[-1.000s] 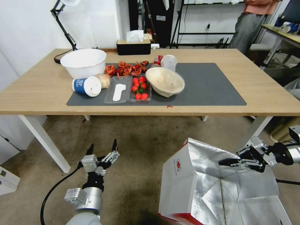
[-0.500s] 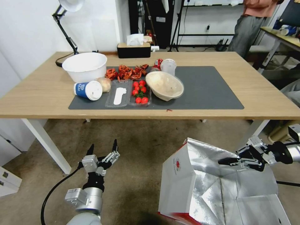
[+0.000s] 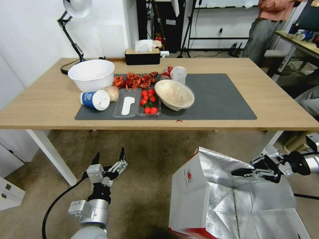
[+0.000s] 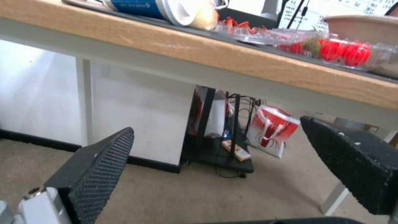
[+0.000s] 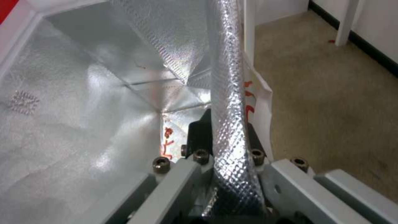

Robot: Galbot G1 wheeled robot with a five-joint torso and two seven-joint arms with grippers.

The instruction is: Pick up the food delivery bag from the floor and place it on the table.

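At the left, the left gripper (image 3: 108,159) hangs idle above the floor (image 3: 146,156), below the tabletop's front edge, its black, knurled fingers (image 4: 101,165) spread wide with nothing between them. Above it, toward the left end of the dark grey mat (image 3: 216,96), stand a smooth white bowl (image 3: 91,74) and a blue paper cup (image 3: 94,99) lying on its side. Further along come a clear plastic tray (image 3: 126,103), a punnet of glossy red tomatoes (image 3: 148,101) and a beige tilted bowl (image 3: 174,94). The mat's right half and the wood beyond it lie bare.

To the right, the food delivery bag (image 3: 196,196) sits in front of the table (image 3: 46,99) and below the level of its top; whether its base rests on the carpet I cannot tell. It is boxy, of stiff white paper with a small round red logo, and its mouth gapes to show creased, quilted silver foil. The right gripper (image 3: 246,172) is clamped on the bag's upper rim, one finger inside and one outside, pinching a folded strip of foil-backed paper.

The hold looks to me the weak point: a single pinch on thin, slick lining could slip or tear under the bag's weight. Held at one side, the bag would likely swing and sag, and its tall body might catch the tabletop's front edge if raised too little. Set down too far left, it could knock the beige tilted bowl.
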